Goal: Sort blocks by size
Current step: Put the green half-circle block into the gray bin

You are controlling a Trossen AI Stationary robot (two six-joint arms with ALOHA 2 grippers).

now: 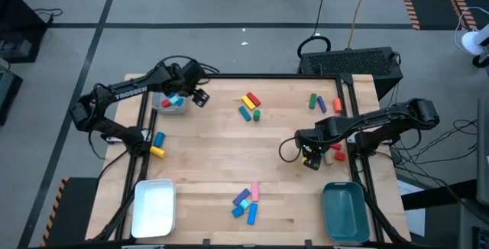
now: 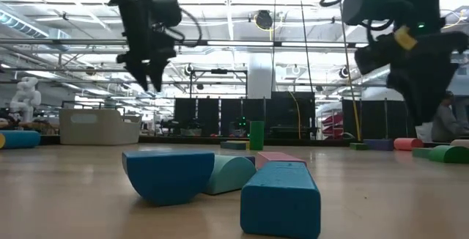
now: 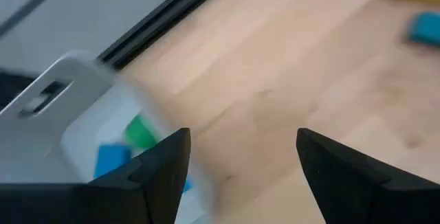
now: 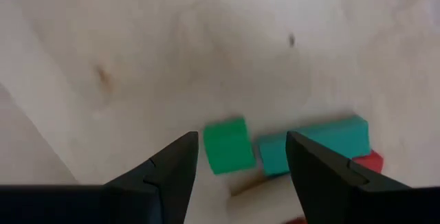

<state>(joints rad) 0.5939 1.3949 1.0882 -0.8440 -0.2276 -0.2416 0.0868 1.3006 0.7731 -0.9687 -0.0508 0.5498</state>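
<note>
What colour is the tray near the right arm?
Teal tray, clearest in the high view.

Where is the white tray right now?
In the high view, the white tray sits at the table's near left corner, below the yellow block and left of the pink and blue block cluster.

My table [image 1: 206,157] is pale wood inside a dark frame; on it lie a grey tray [image 1: 170,102] at my far left, a white tray [image 1: 154,207] near left and a teal tray [image 1: 344,211] near right; blocks [image 1: 250,105] sit in loose clusters at far centre, far right, left edge, right edge and near centre.
</note>
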